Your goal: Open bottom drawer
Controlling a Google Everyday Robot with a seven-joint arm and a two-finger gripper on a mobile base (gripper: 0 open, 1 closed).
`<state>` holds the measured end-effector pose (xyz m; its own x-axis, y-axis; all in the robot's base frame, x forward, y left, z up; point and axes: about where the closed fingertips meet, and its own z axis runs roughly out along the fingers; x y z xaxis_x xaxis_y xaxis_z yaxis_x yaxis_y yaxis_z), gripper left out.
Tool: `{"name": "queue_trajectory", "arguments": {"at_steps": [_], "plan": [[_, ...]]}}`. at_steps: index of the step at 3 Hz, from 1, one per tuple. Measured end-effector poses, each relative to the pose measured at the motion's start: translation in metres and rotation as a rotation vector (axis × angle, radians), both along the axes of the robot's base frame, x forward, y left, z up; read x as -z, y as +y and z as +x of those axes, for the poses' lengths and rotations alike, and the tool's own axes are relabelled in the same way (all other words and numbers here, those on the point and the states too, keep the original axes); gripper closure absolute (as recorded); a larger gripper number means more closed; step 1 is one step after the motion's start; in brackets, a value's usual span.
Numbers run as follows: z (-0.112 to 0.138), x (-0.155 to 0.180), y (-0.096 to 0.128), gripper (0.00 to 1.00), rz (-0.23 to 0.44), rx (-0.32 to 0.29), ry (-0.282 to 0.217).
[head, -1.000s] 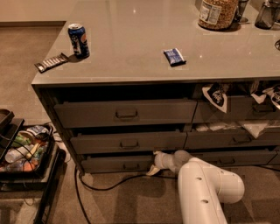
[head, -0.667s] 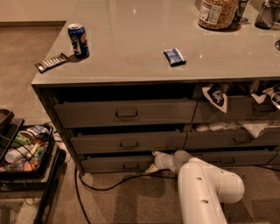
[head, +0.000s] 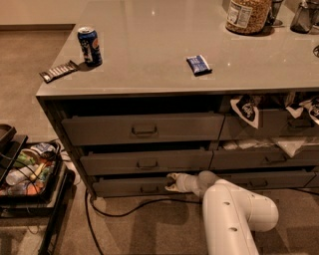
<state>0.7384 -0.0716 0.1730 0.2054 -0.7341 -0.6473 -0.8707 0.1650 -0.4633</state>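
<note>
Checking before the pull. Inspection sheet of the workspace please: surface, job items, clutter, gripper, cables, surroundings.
Surface: grey countertop, holds a few items.
Job's things: bottom drawer, inside not showing, small centred handle.
Clutter: blue can and flat wrapper at the left corner; blue packet mid-counter; jar at the back; white packets poking from the right drawers.
Gripper: gripper low at the bottom drawer's front, right of its handle.
Cables: black cable on the carpet below the drawers.
Surroundings: bin of bottles on a cart at left.

A can and a striped bar are set at the counter's left, a blue packet midway, a jar behind.
</note>
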Motion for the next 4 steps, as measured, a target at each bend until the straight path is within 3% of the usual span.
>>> {"name": "queue_trajectory", "arguments": {"at_steps": [1,4], "plan": [[0.0,0.0,0.0,0.86,0.0,0.0,0.0],[-0.0014,-0.0043,-0.0006,0.61,0.023,-0.005,0.013]]}}
